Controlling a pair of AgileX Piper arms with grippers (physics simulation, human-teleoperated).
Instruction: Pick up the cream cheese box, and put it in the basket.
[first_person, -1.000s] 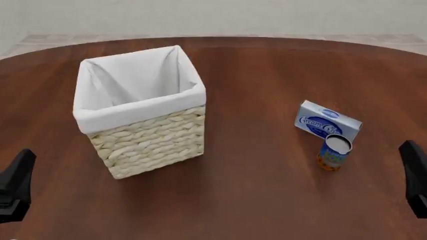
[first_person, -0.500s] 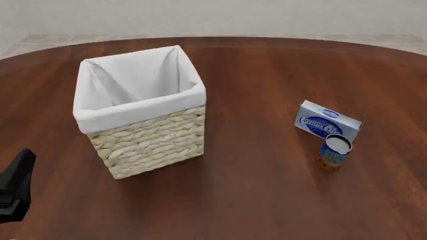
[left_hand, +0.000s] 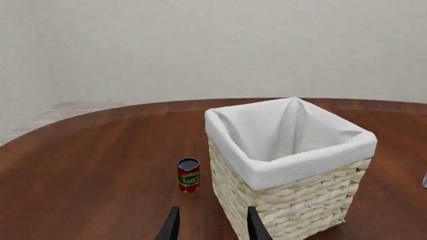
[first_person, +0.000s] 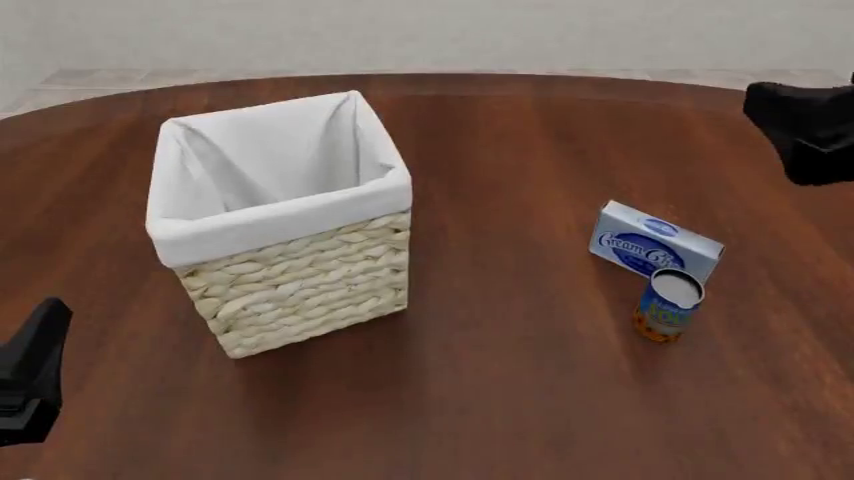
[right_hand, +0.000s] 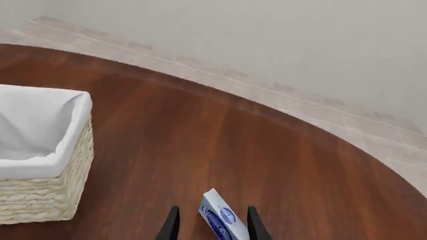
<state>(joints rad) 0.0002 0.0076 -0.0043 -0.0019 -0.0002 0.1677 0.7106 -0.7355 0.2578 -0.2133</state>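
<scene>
- Nearest the camera in the front view, the left end effector (first_person: 30, 375) sits low at the left edge above the tabletop (first_person: 507, 400); its wrist view shows two dark fingers (left_hand: 170, 227) parted with bare wood between them, released and empty.
- A small blue-and-orange can (first_person: 667, 304) with a white top stands upright on the right side of the tabletop.
- Just behind the can, touching or almost touching it, lies the cream cheese box (first_person: 654, 247), white and pale blue with a dark-blue oval, resting on the wood.
- The basket (first_person: 300, 285) stands upright left of centre, well apart from the box, its white liner folded over the rim; nothing shows inside it.
- In the left wrist view a red can (left_hand: 189, 175) stands just beside the basket's woven wall.
- Farthest, the right end effector (first_person: 801, 125) hangs at the right edge, beyond the box and above the tabletop.
- Its wrist view shows its fingers (right_hand: 255, 227) spread, released, with the box seen between them but farther off, not gripped.
</scene>
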